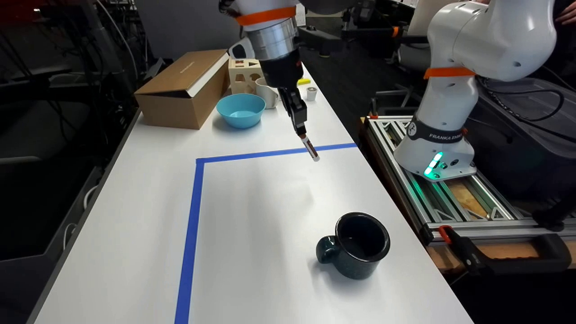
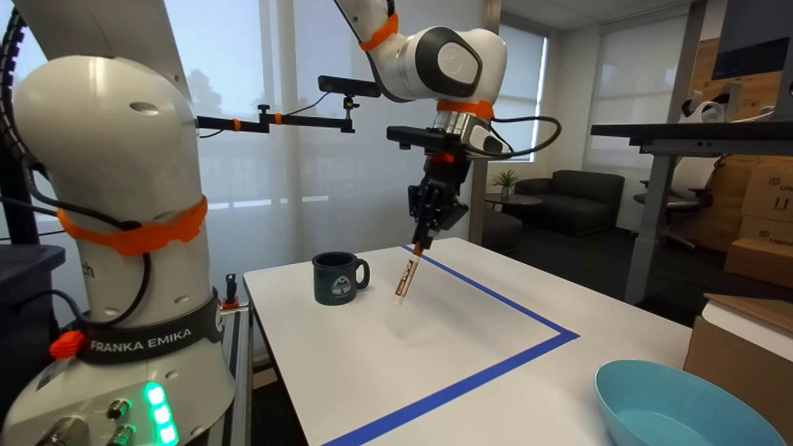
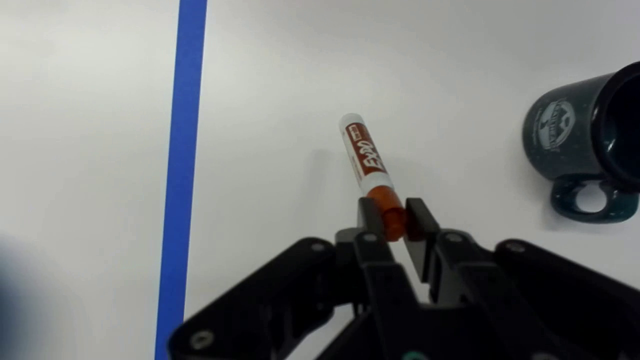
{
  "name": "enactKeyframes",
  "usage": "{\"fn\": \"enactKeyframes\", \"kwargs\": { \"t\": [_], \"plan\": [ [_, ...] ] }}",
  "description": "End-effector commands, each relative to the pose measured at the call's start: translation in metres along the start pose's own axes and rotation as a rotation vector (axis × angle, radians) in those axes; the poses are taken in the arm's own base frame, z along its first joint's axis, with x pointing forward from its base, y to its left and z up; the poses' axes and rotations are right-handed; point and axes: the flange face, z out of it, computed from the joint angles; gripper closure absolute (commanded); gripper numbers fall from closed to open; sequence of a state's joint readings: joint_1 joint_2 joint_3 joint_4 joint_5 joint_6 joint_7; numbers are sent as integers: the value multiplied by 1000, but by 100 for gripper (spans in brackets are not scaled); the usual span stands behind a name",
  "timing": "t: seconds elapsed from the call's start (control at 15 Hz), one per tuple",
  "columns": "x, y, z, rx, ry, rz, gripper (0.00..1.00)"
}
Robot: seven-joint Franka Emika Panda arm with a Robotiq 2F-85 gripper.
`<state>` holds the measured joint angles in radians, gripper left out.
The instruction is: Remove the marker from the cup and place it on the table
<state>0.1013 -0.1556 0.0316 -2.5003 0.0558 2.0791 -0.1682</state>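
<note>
The marker (image 1: 310,149) is white with a red-brown label and an orange cap. It also shows in an exterior view (image 2: 406,277) and the wrist view (image 3: 364,150). My gripper (image 3: 391,212) is shut on the orange cap. The marker hangs tilted, white end down, apart from the cup. Its lower end seems a little above the table (image 1: 252,216); the exact gap is hard to tell. The cup (image 1: 353,263), a dark mug with a side handle, stands upright on the table. It is also in an exterior view (image 2: 333,284) and at the right of the wrist view (image 3: 565,132).
Blue tape (image 1: 191,238) outlines a rectangle on the table. Beyond it are a light-blue bowl (image 1: 241,111), a cardboard box (image 1: 180,92), a wooden shape box (image 1: 245,74), a white mug (image 1: 267,94) and a small white cup (image 1: 311,94).
</note>
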Motion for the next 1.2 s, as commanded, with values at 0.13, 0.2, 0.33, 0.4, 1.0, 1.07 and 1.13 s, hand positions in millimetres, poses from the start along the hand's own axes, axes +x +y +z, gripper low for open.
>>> {"fn": "enactKeyframes", "kwargs": {
  "t": [0.13,0.2,0.33,0.4,1.0,1.07,1.13],
  "plan": [
    [37,51,17,89,15,-51,95],
    [43,56,21,103,8,-61,95],
    [56,65,29,124,-5,-80,95],
    [62,68,32,130,-12,-88,95],
    [111,74,64,153,-81,-133,95],
    [116,72,68,150,-90,-138,95],
    [120,71,71,144,-99,-144,95]
  ]
}}
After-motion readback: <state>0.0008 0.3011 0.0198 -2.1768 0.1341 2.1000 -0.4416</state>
